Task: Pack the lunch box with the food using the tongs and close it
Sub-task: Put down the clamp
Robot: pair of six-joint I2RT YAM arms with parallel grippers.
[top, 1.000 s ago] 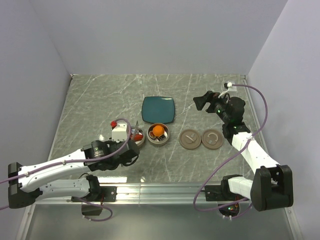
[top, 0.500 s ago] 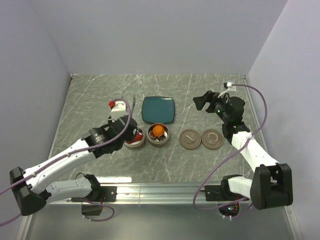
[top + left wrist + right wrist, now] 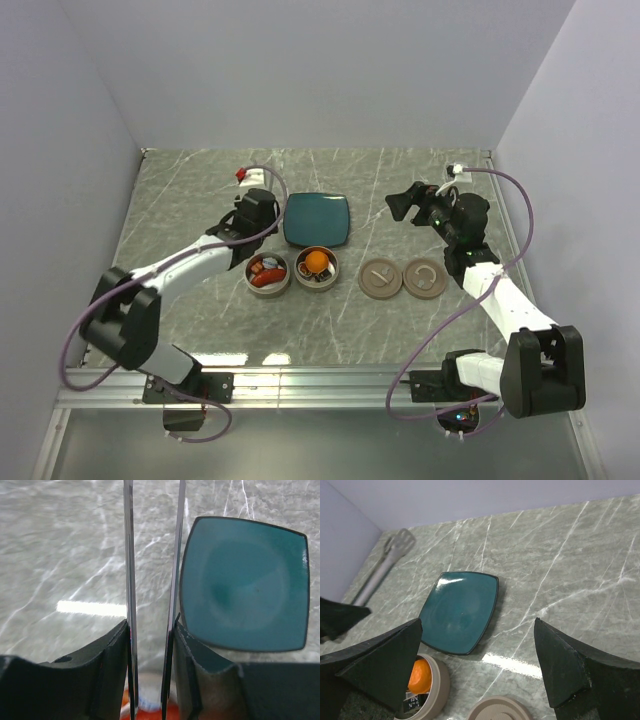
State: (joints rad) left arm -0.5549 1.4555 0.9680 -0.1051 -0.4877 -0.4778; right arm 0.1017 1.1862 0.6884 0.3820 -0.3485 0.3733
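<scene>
Tabletop [image 3: 190, 200], left tin [image 3: 268, 293] with sausages [image 3: 264, 279], right tin [image 3: 316, 288] with ball [image 3: 317, 261], left hand [image 3: 150, 635] gripping tongs [image 3: 129, 570], right hand [image 3: 478, 630] released

A grey-green marbled tabletop [image 3: 180, 200] with white veins, closed in at the back and both sides by plain pale lavender walls [image 3: 320, 70]. Light leaves a bright glint [image 3: 272, 357] near the metal rail [image 3: 330, 378] at its near edge.

A grey-green marbled table [image 3: 180, 200] with white veins sits between pale lavender walls [image 3: 320, 70], with a glossy teal plate [image 3: 316, 218] at the centre of the frame. Just below it, two pale tins [image 3: 268, 295] hold an orange ball [image 3: 317, 262] and red sausages [image 3: 265, 280], with two brown lids [image 3: 381, 279] to their right. The arms [image 3: 188, 264] are white with black joints, the cables [image 3: 530, 215] purple, the tongs [image 3: 129, 555] silver-grey.
</scene>
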